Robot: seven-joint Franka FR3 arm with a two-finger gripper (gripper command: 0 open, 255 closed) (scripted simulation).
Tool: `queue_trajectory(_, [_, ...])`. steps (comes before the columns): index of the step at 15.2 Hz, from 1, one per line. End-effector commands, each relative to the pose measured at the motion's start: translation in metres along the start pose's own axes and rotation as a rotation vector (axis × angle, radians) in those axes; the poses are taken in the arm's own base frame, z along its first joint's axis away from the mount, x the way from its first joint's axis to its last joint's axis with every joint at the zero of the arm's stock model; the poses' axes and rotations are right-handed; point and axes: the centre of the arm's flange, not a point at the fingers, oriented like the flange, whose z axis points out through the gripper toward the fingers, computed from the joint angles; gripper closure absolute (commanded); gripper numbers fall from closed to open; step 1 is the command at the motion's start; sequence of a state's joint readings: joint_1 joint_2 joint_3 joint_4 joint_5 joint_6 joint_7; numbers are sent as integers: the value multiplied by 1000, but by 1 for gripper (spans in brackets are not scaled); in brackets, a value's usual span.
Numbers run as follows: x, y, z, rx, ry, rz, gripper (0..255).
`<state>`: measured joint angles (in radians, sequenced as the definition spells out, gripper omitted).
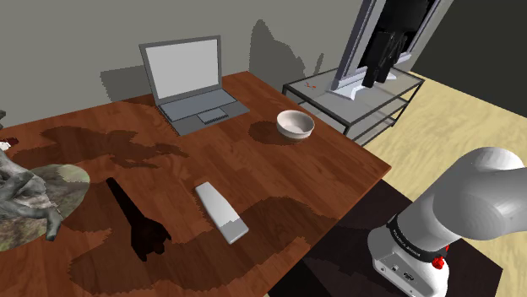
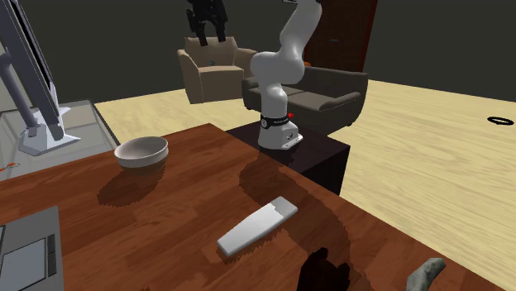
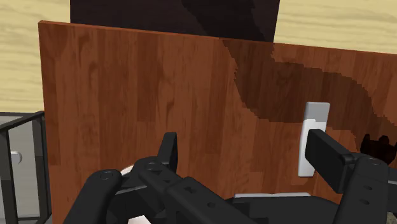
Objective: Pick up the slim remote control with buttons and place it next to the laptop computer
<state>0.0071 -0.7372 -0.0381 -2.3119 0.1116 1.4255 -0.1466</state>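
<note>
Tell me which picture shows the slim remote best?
The shoulder view: the remote lies whole and unobstructed on the table. The second exterior view also shows it whole, at a flatter angle. In the wrist view a black finger overlaps it.

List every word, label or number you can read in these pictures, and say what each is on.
None can be read.
base band of the arm: faint marks, too small to read.
laptop: screen blank, keys unmarked.
remote: plain, no legible labels.
</note>
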Motion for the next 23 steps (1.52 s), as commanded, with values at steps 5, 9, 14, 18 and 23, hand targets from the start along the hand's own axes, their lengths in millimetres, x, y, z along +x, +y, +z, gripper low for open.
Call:
queue_trajectory(5, [16, -36, 37, -17, 13, 11, 0])
queue_trajectory(9, [33, -71, 74, -33, 27, 21, 0])
queue_trajectory(14, [55, -114, 121, -54, 43, 34, 0])
queue_trajectory(18, [74, -148, 158, -71, 57, 45, 0])
queue_trajectory(23, [99, -188, 206, -92, 73, 58, 0])
